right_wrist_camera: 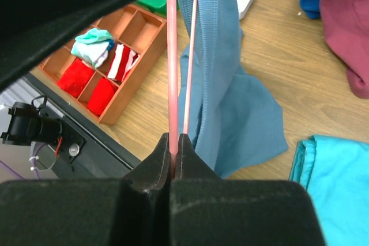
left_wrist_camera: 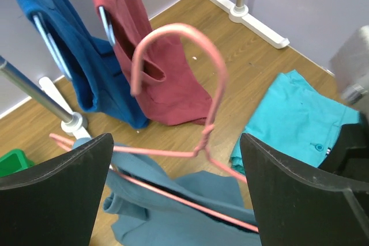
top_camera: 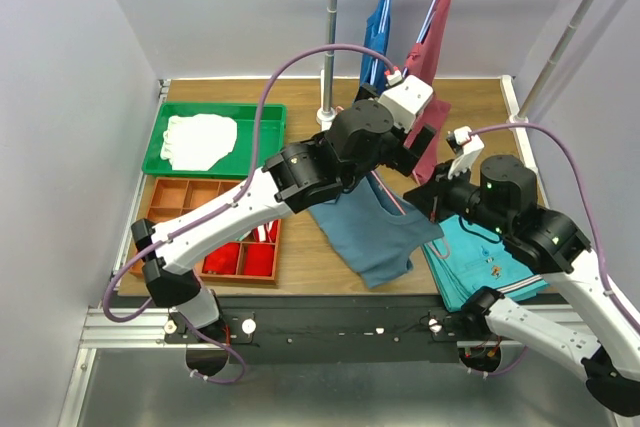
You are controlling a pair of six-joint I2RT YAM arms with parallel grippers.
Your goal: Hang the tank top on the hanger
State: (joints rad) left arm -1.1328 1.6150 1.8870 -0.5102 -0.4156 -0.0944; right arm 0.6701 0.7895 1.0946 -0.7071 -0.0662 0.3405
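Note:
The slate-blue tank top (top_camera: 372, 232) hangs from the pink hanger (top_camera: 392, 199) above the table's middle, its hem trailing on the wood. In the left wrist view the hanger (left_wrist_camera: 173, 152) has its hook up, and its lower bar runs across the tank top (left_wrist_camera: 179, 217). My left gripper (left_wrist_camera: 176, 142) is wide open, a finger on each side of the hanger, touching nothing. My right gripper (right_wrist_camera: 176, 139) is shut on the hanger (right_wrist_camera: 172, 73) at one wire, with the tank top (right_wrist_camera: 230, 96) draped just to its right. It sits at the cloth's right edge in the top view (top_camera: 428, 197).
A royal-blue top (top_camera: 380, 27) and a maroon top (top_camera: 432, 62) hang on the rack at the back by the pole (top_camera: 330, 37). Folded teal cloth (top_camera: 480, 257) lies at front right. A green tray (top_camera: 160, 132) and a brown compartment box (top_camera: 170, 197) stand at left.

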